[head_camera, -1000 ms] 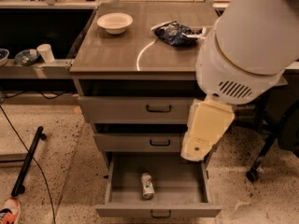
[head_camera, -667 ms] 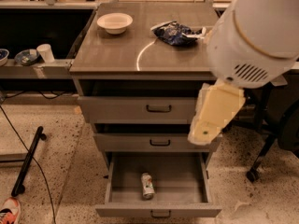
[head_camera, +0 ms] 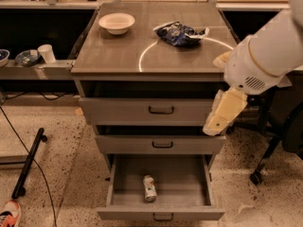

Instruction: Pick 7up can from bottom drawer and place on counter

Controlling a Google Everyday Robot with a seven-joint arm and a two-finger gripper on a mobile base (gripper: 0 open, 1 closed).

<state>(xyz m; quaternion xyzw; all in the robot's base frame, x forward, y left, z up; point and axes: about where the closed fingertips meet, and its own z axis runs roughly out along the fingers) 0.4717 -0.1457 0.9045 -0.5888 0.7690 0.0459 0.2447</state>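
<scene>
While 7up can [head_camera: 150, 188] stays lying in bottom drawer [head_camera: 187, 183], pincer [head_camera: 215, 124] shifted rightward, lower; grip state unclear.

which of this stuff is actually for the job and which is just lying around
For the job: 7up can, lying in the open bottom drawer; counter; gripper, at the top drawer's right end.
Lying about: white bowl and blue snack bag on the counter; paper cup on the left shelf.

- We see a white bowl [head_camera: 116, 22] and a crumpled dark blue snack bag [head_camera: 180, 33], well apart from each other.
- At the left, a white cup [head_camera: 46, 53] stands on a ledge [head_camera: 57, 70].
- On the speckled floor [head_camera: 66, 136] lies a black pole [head_camera: 28, 162]; a chair wheel [head_camera: 256, 176] is lower than the gripper [head_camera: 213, 126], at the right.
</scene>
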